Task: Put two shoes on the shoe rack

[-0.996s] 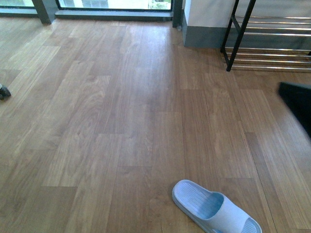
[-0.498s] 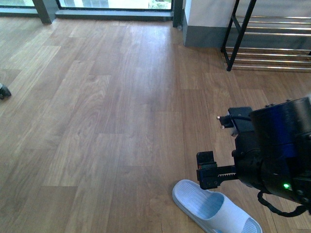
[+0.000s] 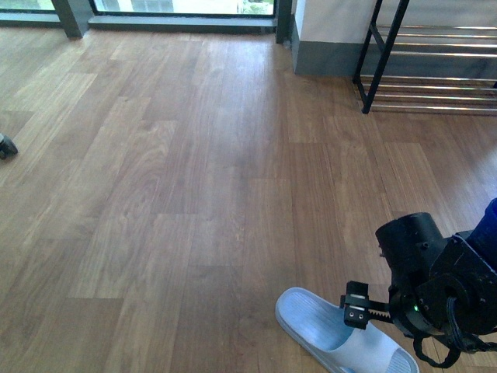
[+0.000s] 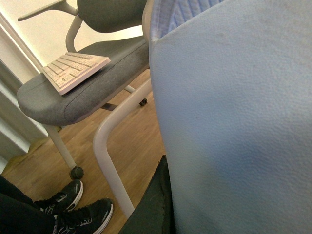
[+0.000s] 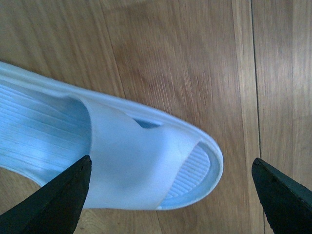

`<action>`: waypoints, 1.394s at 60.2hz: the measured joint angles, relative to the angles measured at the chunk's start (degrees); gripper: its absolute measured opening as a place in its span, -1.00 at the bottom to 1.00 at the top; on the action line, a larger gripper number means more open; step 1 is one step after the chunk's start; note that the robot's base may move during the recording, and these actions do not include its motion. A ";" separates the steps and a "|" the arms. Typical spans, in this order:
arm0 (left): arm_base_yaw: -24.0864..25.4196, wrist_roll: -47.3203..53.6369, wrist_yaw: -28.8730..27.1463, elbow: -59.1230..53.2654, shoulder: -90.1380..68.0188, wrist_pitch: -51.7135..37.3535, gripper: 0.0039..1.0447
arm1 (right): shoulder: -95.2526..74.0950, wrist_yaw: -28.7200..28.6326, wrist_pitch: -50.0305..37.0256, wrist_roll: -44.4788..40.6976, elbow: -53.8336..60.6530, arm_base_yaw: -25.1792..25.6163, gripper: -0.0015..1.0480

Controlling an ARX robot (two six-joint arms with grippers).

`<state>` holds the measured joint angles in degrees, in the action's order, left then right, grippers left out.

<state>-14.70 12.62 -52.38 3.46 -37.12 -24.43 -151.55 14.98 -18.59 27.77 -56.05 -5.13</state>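
The right claw [image 5: 169, 163] has dropped over the blue slipper [image 3: 311, 318], which lies on the floor well short of the shoe rack [image 3: 382, 50]. It is spread wide and empty astride the toe, ready to close. Whether the left claw [image 4: 160, 195] grips the other slipper [image 4: 234, 122], I cannot tell.

- So the shoes are actually slippers: light blue rubber slides. One slipper [image 3: 314, 322] [image 5: 141, 161] lies flat on the wood floor, sole down, low in the front view and right of centre. It has a wide strap, a ribbed footbed and an open toe.
- The other slipper [image 4: 234, 122] fills most of the left wrist view. Same pale blue, slightly scuffed, with a ribbed bit at one edge. Can't tell its pose.
- The shoe rack [image 3: 380, 54] stands far right by the wall, well apart from the floor slipper. It has a black frame and shiny chrome rods.
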 joint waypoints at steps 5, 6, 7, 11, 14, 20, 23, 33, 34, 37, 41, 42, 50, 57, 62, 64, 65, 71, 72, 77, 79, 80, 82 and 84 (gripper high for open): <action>0.00 0.02 0.00 0.00 0.00 0.00 -0.97 | -1.46 -0.57 0.50 2.23 -0.70 0.57 0.82; 0.00 0.00 0.00 0.00 0.00 0.00 -0.97 | -1.57 -0.87 0.70 2.64 -0.83 0.68 0.82; 0.00 0.02 0.00 0.00 0.00 0.00 -0.97 | -1.68 -1.01 0.83 2.84 -0.94 0.79 0.82; 0.00 0.02 0.00 0.00 0.00 0.00 -0.97 | -2.25 -3.91 1.11 6.08 -1.60 1.75 0.82; 0.00 0.02 0.00 0.00 0.00 0.00 -0.97 | -2.43 -6.45 1.38 8.92 -1.77 2.60 0.82; 0.00 0.02 0.00 0.00 0.00 0.00 -0.97 | -2.49 -7.04 1.53 11.74 -1.84 3.23 0.82; 0.00 0.02 0.02 0.00 0.00 0.00 -0.97 | -2.49 -6.97 1.53 12.31 -1.86 2.93 0.82; 0.00 0.02 0.00 0.00 0.00 0.00 -0.97 | -2.05 -8.96 0.37 15.43 -1.29 1.81 0.82; 0.00 0.02 0.00 0.00 0.00 0.00 -0.97 | -1.81 -9.46 0.07 16.09 -1.09 1.64 0.82; 0.00 0.02 0.00 0.00 0.00 0.00 -0.97 | -1.42 -10.08 -0.26 16.37 -0.79 1.33 0.82; 0.00 0.02 0.00 0.00 0.00 0.00 -0.97 | -0.24 -10.32 -0.46 16.70 -0.15 0.57 0.82; 0.00 0.02 0.00 0.00 0.00 0.00 -0.97 | 0.02 -10.32 -0.52 16.74 0.00 0.46 0.82; 0.00 0.02 0.00 0.00 0.00 0.00 -0.97 | 2.75 -10.45 -1.92 17.03 1.88 -0.33 0.82; 0.00 0.02 0.00 0.00 0.00 0.00 -0.97 | 3.89 -10.45 -2.93 17.00 3.37 -1.20 0.82; 0.00 0.02 0.00 0.00 0.00 0.00 -0.97 | 3.15 -10.05 -3.08 16.72 3.32 -2.80 0.82; 0.00 0.00 0.02 0.00 0.00 0.00 -0.97 | 2.58 -10.05 -3.08 16.76 3.04 -3.32 0.82; 0.00 0.00 0.02 0.00 0.00 0.00 -0.97 | 2.36 -10.08 -3.08 16.76 2.91 -3.52 0.82; 0.00 0.00 0.00 0.00 0.00 0.00 -0.97 | 0.63 -10.10 -3.17 16.74 1.88 -4.52 0.82; 0.00 0.02 0.00 0.00 0.00 0.00 -0.97 | 0.31 -10.10 -3.17 16.74 1.64 -4.59 0.82; 0.00 0.02 0.00 0.00 0.00 0.00 -0.97 | -0.83 -9.35 -3.19 16.48 0.52 -4.68 0.82; 0.00 0.00 0.00 0.00 0.00 0.00 -0.97 | -1.33 -8.68 -3.32 16.13 -0.11 -4.68 0.82; 0.00 0.00 0.00 0.00 0.00 0.00 -0.97 | -1.62 -8.31 -3.48 16.15 -0.52 -4.68 0.82; 0.00 0.00 0.00 0.00 0.00 0.00 -0.97 | -2.23 -7.93 -3.63 16.06 -1.20 -4.72 0.82; 0.00 0.00 0.00 0.00 0.00 0.00 -0.97 | -2.93 -7.85 -3.58 15.93 -2.05 -4.90 0.82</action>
<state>-14.70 12.62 -52.38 3.46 -37.12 -24.43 -154.47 7.14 -22.17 43.70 -58.11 -10.02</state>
